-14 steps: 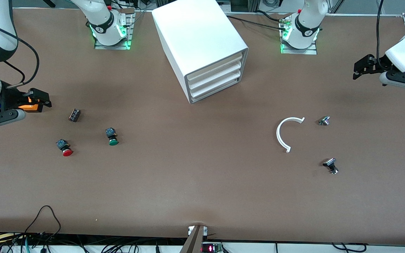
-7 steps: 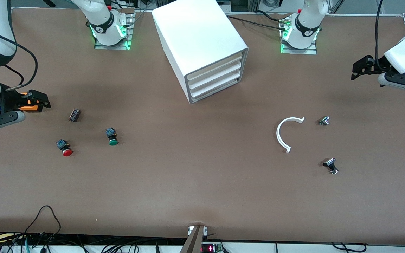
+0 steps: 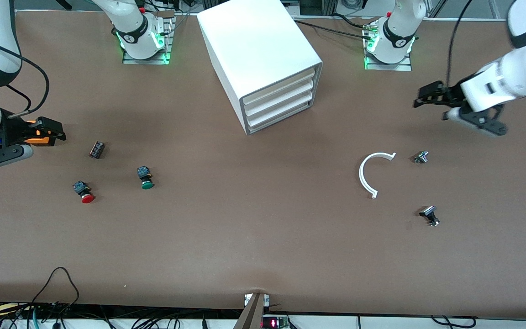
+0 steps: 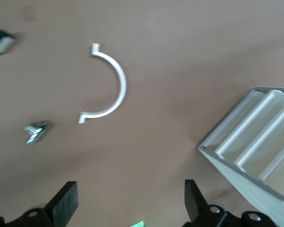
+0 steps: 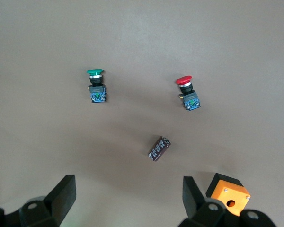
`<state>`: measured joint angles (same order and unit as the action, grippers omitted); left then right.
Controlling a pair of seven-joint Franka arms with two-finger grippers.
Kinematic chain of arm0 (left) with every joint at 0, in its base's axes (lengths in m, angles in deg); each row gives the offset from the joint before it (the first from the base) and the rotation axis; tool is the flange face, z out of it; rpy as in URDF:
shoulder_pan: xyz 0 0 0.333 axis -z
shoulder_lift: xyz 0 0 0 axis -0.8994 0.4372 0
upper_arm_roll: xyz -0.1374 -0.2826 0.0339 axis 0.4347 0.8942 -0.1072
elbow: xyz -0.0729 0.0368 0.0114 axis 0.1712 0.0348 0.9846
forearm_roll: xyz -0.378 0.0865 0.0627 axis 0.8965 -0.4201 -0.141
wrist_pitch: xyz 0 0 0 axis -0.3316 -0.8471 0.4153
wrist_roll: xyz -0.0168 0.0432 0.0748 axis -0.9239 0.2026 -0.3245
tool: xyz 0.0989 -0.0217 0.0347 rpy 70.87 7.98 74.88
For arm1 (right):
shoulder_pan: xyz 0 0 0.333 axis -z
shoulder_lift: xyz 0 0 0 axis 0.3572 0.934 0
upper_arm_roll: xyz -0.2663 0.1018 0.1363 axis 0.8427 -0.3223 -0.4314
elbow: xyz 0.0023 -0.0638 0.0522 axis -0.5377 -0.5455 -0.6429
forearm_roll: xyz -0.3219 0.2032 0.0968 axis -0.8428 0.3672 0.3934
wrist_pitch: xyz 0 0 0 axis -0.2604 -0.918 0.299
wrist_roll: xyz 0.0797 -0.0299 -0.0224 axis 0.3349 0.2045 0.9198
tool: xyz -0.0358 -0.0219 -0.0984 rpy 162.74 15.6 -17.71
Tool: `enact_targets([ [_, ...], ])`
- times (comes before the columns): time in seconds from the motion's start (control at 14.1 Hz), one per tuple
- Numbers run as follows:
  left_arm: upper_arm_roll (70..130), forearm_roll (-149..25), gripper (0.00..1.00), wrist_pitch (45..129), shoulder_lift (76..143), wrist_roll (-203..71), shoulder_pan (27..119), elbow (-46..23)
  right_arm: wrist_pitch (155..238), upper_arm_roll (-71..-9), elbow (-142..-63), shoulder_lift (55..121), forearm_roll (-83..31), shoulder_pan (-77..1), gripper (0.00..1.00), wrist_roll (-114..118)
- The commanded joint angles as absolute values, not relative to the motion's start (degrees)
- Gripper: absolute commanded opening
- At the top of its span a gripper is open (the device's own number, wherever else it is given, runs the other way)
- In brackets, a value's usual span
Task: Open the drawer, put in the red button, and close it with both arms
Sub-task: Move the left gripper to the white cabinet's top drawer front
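Front view: green button (image 3: 146, 178) and dark cylinder (image 3: 97, 149) lie near red button (image 3: 84, 192); both end effectors' fingers apart, empty.

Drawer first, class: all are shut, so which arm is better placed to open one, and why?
Probably the left: its open left gripper hangs over bare table near the cabinet drawers. The right gripper waits near the red button.

Brown tabletop (image 3: 263, 237); cables (image 3: 57, 315) along near edge.

Bright, even overhead light, soft shadows; the left wrist view is slightly motion-blurred.
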<state>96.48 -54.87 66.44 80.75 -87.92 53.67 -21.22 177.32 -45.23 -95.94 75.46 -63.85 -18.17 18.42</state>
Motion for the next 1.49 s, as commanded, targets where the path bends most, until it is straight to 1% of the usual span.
enact_targets([
  [0.0, 102.7, -52.5, 0.99, 69.8, 82.4, -86.7, 53.5, -21.9, 177.6, -45.6, -96.4, 75.3, -64.6, -17.7, 1.00, 19.3],
  [0.14, 106.3, -49.2, 0.99, 71.9, 83.9, -85.1, 53.5, -22.8, 177.6, -45.5, -96.4, 75.3, -64.6, -17.5, 1.00, 19.3],
  [0.28, 110.7, -48.4, 0.99, 76.3, 85.1, -85.2, 53.5, -25.2, 177.6, -45.5, -96.4, 75.4, -64.6, -17.5, 1.00, 19.3],
  [0.42, 114.9, -47.6, 0.98, 80.9, 87.9, -85.3, 53.5, -27.0, 177.6, -45.5, -96.4, 75.4, -64.7, -17.5, 1.00, 19.0],
  [0.64, 119.7, -42.8, 0.93, 88.7, 89.3, -86.0, 53.4, -31.7, 177.6, -45.5, -96.4, 75.8, -64.8, -17.5, 1.00, 18.8],
  [0.71, 120.5, -42.6, 0.93, 89.1, 89.7, -86.0, 53.4, -31.9, 177.6, -45.5, -96.4, 75.8, -64.8, -17.5, 1.00, 18.7],
  [0.78, 120.5, -42.6, 0.91, 89.2, 90.2, -86.2, 53.4, -31.9, 177.6, -45.5, -96.4, 75.8, -64.8, -17.6, 1.00, 18.6],
  [0.85, 120.5, -42.5, 0.82, 89.7, 91.0, -86.5, 53.4, -31.8, 177.6, -45.5, -96.4, 75.8, -64.8, -17.5, 1.00, 18.6],
  [1.06, 122.0, -42.5, 0.72, 94.4, 94.3, -86.9, 53.6, -32.1, 177.6, -45.5, -96.4, 76.0, -64.8, -17.5, 1.00, 18.6],
  [1.2, 122.7, -42.6, 0.72, 96.3, 97.5, -86.9, 55.8, -32.1, 177.5, -45.5, -96.4, 76.0, -64.8, -17.6, 1.00, 18.6],
  [1.42, 123.2, -41.9, 0.74, 96.7, 100.4, -86.9, 57.6, -32.0, 177.5, -45.5, -96.4, 76.0, -64.8, -17.5, 1.00, 18.6],
])
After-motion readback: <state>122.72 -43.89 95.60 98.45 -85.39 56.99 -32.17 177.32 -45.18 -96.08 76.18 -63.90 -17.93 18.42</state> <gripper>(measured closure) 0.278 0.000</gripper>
